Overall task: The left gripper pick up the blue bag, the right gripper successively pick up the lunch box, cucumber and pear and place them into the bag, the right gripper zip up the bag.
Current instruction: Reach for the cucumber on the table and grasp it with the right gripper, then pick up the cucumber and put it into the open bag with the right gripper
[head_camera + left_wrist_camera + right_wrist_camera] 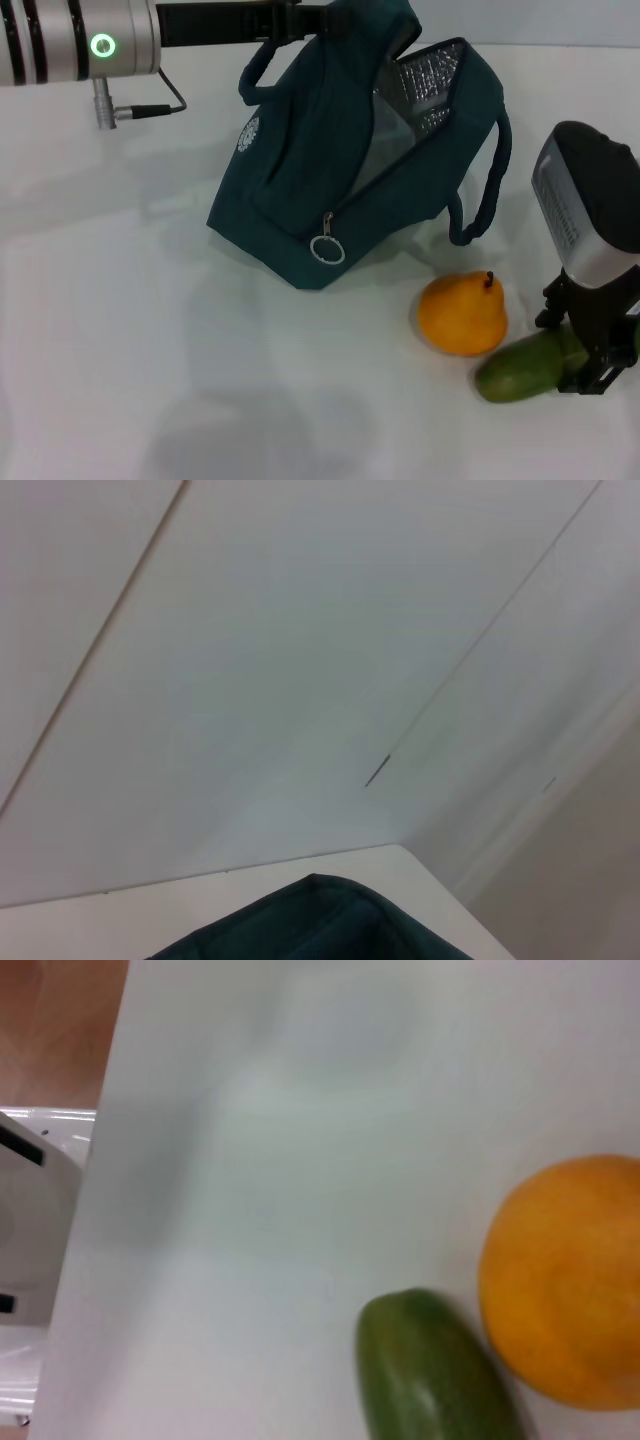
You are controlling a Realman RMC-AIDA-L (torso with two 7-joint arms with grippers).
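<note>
- Blue bag [330,170] sits mid-table, tilted, mouth unzipped with silver lining [425,85] showing; interior mostly dark, contents can't be made out, lunch box not visible anywhere.
- Zipper pull ring [327,249] hangs on the bag's front near its lower edge.
- One handle loop [262,65] up near the left arm, other handle [490,190] drooping on the bag's right side.
- Left gripper [300,15] at the bag's top edge, in the upper part of head view; it's clamped on the bag.
- Left arm [80,40] comes in from the upper left, green ring light on, mostly cropped.
- Left wrist view gives only a dark teal corner of the bag [320,925] against the white table [250,730]; no fingers in it.
- Pear [463,314], orange-yellow, stem up, lies on the table just in front of the bag's right corner, apart from it.
- Cucumber [520,368] lies just beside the pear, close to touching; its far end is covered by the right gripper.
- Right gripper [590,365] down at the cucumber's right end, black fingers [556,300] straddling it; partly cut off by the frame edge, actual contact hard to judge, looks partly spread.
- Right wrist view shows the cucumber tip [435,1370] and pear [565,1280] side by side, both cropped.
</note>
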